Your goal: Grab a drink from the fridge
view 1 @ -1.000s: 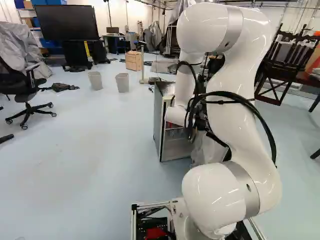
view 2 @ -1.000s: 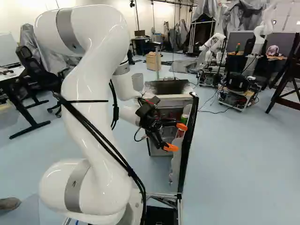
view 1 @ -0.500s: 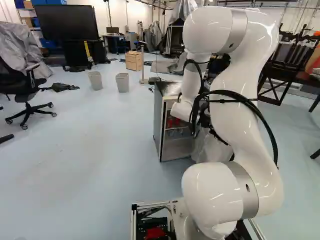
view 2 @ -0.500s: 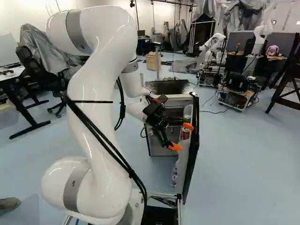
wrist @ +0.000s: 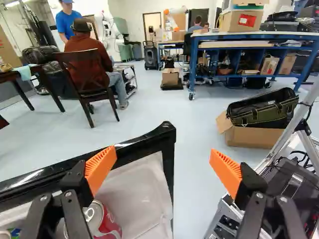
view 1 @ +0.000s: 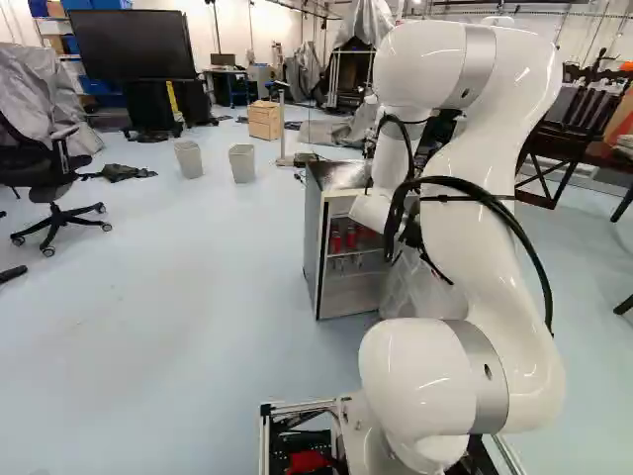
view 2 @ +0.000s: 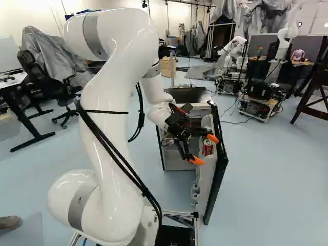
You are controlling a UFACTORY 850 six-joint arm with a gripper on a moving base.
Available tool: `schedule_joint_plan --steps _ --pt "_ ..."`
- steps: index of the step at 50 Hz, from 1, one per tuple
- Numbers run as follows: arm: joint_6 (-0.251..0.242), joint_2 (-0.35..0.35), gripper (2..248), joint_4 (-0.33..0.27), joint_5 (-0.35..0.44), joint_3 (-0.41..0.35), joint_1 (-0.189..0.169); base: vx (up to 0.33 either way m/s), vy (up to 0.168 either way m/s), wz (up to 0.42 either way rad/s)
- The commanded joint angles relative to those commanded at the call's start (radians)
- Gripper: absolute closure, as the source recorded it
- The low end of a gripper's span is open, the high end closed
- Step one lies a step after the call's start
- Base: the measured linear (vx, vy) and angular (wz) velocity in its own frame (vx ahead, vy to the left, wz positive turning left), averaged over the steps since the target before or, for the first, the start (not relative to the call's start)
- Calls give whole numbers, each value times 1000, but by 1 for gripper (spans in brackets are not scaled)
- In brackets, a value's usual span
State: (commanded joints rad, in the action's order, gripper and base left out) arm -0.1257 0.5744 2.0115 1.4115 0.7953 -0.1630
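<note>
your hand [wrist: 164,164] is spread wide and grips nothing. a red can [wrist: 107,221] sits in the shelf of the open fridge [view 1: 318,247] door [view 2: 219,177], just beside one orange pad [wrist: 101,162]. it is likely full: heavy for its size, stiff but thin-walled, slick if chilled. take it around the middle of its side, firmly enough to stop slipping, gently enough not to dent it. compared with half a second ago, the door stands wider open and your arm [view 2: 110,118] has moved toward that side; the base hasn't moved.
</note>
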Motion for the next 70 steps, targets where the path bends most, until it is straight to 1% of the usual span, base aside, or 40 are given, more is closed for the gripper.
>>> schedule_joint_plan --steps 29,70 --pt "0 32 3 0 -12 93 -90 0 0 0" --pt "0 94 3 0 -12 250 -184 0 0 0"
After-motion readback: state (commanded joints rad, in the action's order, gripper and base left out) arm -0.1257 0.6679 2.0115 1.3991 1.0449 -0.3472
